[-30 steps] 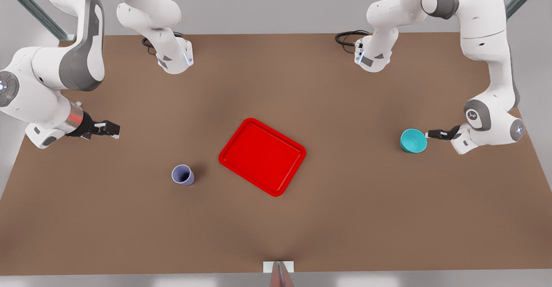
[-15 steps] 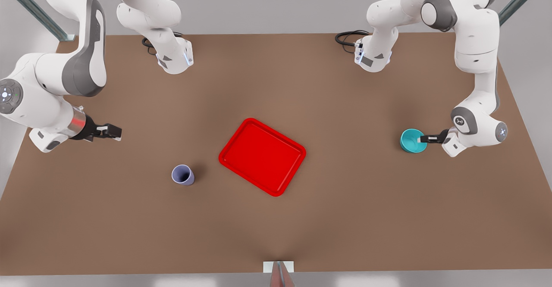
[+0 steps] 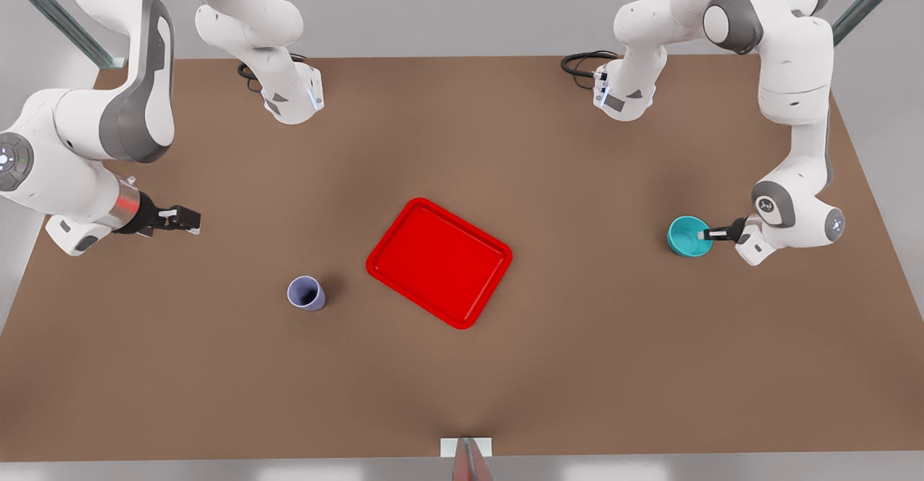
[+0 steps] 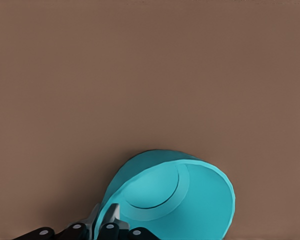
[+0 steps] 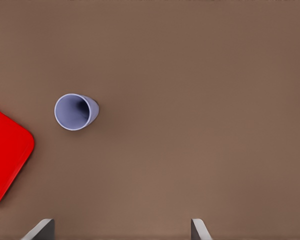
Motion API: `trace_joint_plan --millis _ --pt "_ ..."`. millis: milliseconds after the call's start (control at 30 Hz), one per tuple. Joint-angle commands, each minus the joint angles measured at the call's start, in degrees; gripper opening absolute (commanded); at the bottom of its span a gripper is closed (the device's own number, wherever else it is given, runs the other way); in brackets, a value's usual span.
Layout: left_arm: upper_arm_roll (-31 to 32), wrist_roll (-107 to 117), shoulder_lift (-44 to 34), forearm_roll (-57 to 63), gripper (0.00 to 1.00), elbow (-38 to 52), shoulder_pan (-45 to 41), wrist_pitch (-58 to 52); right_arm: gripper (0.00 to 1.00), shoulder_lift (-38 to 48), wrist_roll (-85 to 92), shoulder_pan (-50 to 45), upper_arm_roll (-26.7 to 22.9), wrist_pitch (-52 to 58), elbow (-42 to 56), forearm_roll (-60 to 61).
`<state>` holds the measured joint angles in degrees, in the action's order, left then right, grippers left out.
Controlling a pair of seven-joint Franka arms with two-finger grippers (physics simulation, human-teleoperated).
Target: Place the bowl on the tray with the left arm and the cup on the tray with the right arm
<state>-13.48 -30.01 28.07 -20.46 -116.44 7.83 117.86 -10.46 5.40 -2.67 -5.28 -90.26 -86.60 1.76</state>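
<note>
— Two small vessels stand on the brown bench (image 3: 462,380), right?
— Yes. The bowl (image 3: 687,235) is teal, round and smooth, standing at the front view's right, well apart from the red tray (image 3: 439,262). The cup (image 3: 306,293) is lavender with a darker inside, upright, near the tray's corner on the front view's left.
— And the arms?
— The left claw (image 3: 706,234) reaches level over the bowl's rim, one finger inside and one outside the wall, pinched on the wall. The right claw (image 3: 184,218) hangs above bare bench at the front view's left, apart from the cup, fingers spread wide.
— The tray itself?
— Flat, rounded corners, low rim, lying mid-bench.
</note>
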Motion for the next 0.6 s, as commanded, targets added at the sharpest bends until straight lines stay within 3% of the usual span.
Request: trace_joint_plan --millis 0,100,167,233,367,467,567 --pt "0.0 0.1 -0.2 -7.4 0.21 0.3 0.0 -1.0 1.00 0.0 0.0 -0.1 0.0 0.0 0.0 0.0" --pt "4.7 5.7 -2.8 -8.1 0.21 2.8 -2.2 -2.5 1.00 0.0 0.0 -0.1 0.0 0.1 0.0 0.0" --pt "5.9 25.5 -2.3 -7.8 0.21 9.0 -12.9 -2.6 1.00 0.0 -0.1 -0.1 0.0 0.2 0.0 0.0" --pt "11.1 41.4 -0.6 -7.4 0.21 14.0 -16.9 -2.5 1.00 0.1 -0.1 -0.1 0.0 0.4 0.0 0.0" --pt "11.5 70.7 5.8 -8.0 0.21 25.5 -33.0 -1.8 1.00 0.0 -0.4 -0.6 0.0 0.4 -0.1 0.0" --pt "18.4 80.2 8.1 -8.9 0.21 28.2 -33.9 -1.6 1.00 0.0 -0.7 -0.6 0.2 0.3 -0.1 0.0" --pt "18.5 82.4 9.6 -11.0 0.21 28.5 -36.2 -1.1 1.00 -0.1 -0.7 -0.6 0.2 0.1 -0.1 0.0"
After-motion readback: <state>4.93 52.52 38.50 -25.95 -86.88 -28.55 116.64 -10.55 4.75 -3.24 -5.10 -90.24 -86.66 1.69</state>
